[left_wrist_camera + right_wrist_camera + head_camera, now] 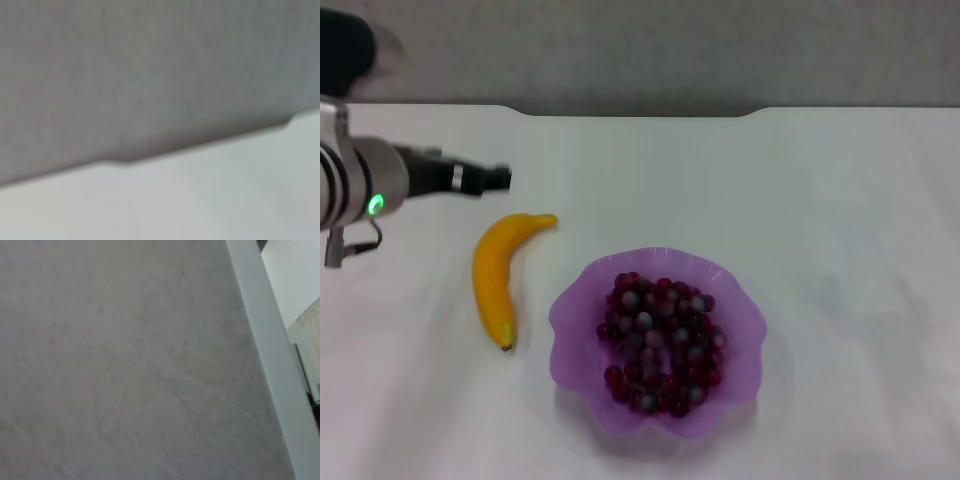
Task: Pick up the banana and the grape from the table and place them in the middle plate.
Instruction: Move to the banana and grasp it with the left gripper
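Note:
In the head view the yellow banana (498,275) lies on the white table (820,200), just left of the purple scalloped plate (575,310). The bunch of dark red-purple grapes (660,345) lies inside the plate. My left gripper (500,178) reaches in from the left, slanting downward and a little above and behind the banana's upper tip, holding nothing that I can see. The right gripper is out of view. The left wrist view shows only bare table (225,200) and wall, with none of the task's objects.
The table's far edge has a rounded notch (640,112) against a grey wall (670,50). The right wrist view shows only a grey wall (125,365), a white post (265,340) and part of the room beyond.

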### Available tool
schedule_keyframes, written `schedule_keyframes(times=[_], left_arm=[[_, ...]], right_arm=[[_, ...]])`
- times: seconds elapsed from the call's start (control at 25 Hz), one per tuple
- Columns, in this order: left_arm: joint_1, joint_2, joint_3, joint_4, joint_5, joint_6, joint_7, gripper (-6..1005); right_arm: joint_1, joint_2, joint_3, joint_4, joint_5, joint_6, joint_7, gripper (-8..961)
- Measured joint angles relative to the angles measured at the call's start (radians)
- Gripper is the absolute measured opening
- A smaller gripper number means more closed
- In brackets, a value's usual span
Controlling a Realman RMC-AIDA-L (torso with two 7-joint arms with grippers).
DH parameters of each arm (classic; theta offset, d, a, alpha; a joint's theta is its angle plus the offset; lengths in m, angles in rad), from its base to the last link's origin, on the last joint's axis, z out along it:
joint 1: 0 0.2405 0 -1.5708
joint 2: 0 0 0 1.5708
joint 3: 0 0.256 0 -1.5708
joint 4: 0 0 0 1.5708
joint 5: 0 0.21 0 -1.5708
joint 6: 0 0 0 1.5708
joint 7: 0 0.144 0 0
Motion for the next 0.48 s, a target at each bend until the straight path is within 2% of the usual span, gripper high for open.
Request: schedule_keyframes(times=[0.12,0.36,0.4,0.48], left_arm=[[-0.035,-0.028,0.023,0.053,0.061,0.063,0.000,891],[-0.054,-0.140,-0.020,0.187,0.191,0.052,-0.001,890],[-0.054,-0.140,-0.020,0.187,0.191,0.052,-0.001,890],[-0.055,-0.162,-0.022,0.203,0.199,0.055,-0.001,890]], right_arm=[[0.000,0.001,-0.016,0.001,0.000,0.006,0.003,891],[-0.001,0.002,-0.031,0.013,0.000,0.014,0.014,891],[-0.001,0.002,-0.031,0.016,0.000,0.019,0.014,891],[0.000,0.001,-0.031,0.023,0.000,0.027,0.014,890]])
